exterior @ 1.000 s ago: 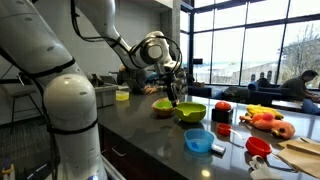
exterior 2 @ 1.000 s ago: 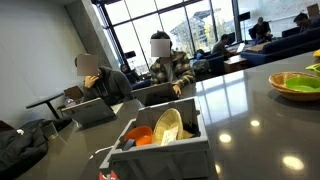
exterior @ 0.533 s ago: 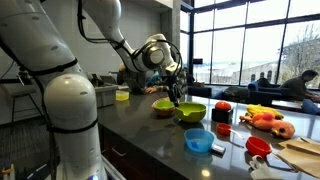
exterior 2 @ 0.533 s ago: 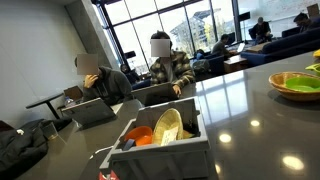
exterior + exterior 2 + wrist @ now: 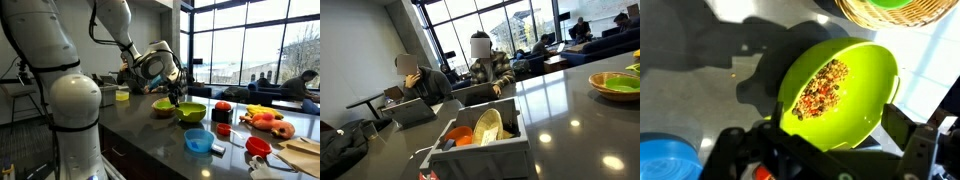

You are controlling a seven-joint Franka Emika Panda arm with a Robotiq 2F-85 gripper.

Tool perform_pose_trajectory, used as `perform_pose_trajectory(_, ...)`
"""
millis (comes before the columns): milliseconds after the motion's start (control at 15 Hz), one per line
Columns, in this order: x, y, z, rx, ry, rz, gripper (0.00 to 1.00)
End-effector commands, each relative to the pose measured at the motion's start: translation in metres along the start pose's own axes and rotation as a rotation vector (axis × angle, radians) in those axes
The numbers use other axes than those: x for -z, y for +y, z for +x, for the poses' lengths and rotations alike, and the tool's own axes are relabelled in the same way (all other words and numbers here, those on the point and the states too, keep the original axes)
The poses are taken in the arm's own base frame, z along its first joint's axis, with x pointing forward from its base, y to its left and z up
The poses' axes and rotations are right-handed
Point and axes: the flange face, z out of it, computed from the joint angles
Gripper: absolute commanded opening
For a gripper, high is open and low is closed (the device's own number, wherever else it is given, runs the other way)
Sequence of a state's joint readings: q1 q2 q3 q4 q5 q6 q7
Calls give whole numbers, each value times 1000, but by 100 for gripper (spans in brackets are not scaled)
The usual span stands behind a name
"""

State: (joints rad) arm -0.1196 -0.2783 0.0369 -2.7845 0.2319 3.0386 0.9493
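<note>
- Pincer (image 5: 176,101) hangs wide open and empty just above the green bowl (image 5: 865,70), set well in from the tabletop (image 5: 700,70) edge, beside the wicker basket (image 5: 890,14).
- A jaw clipping its rim could tip it, scattering the seed mix (image 5: 823,88).

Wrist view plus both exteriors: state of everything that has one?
green bowl: upright, partly filled with seed mix.
gripper: open, empty, hovering over the green bowl.
blue bowl: upright, contents unclear.
wicker basket: upright, green dish inside.
grey bin: upright, a wicker basket leaning and an orange bowl inside.
</note>
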Motion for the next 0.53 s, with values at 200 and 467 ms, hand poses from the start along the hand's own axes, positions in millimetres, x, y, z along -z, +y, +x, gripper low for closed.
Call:
perform_pose_trajectory(200, -11, 17, 13, -126, 1, 64, 100)
perform_pose_trajectory(467, -6, 39, 47, -131, 98, 64, 100)
